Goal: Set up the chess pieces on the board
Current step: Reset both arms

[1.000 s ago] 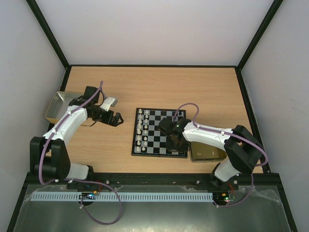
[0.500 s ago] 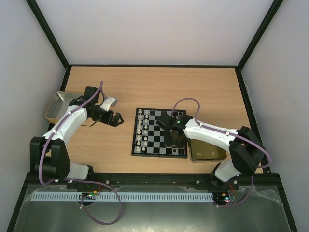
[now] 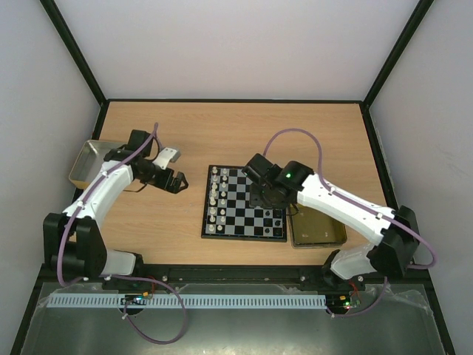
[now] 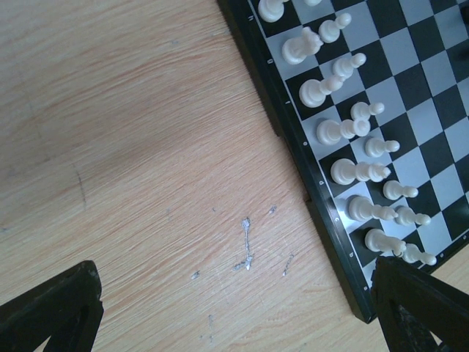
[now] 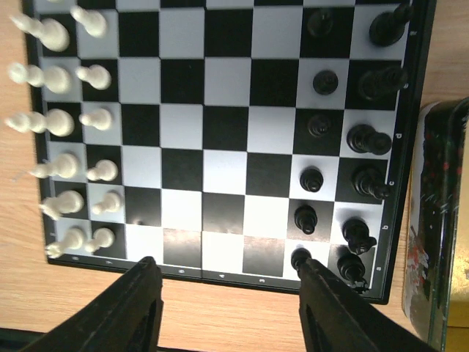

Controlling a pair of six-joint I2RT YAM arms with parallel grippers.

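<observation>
Lining the glossy checked board (image 5: 227,132) stand knobbly chess pieces (image 5: 94,119).

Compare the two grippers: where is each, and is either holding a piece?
The left gripper hangs over bare table, off the board; the right gripper hangs over the board. Left is beside the white pieces; right is by the black pieces. Both are open and empty.

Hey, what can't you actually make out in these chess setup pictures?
Top view: right arm hides much of the black side of the board; pieces too small to identify.
Left wrist: frame edge cuts the board; only white pieces show.
Right wrist: gold tin cut off, contents unseen.
</observation>
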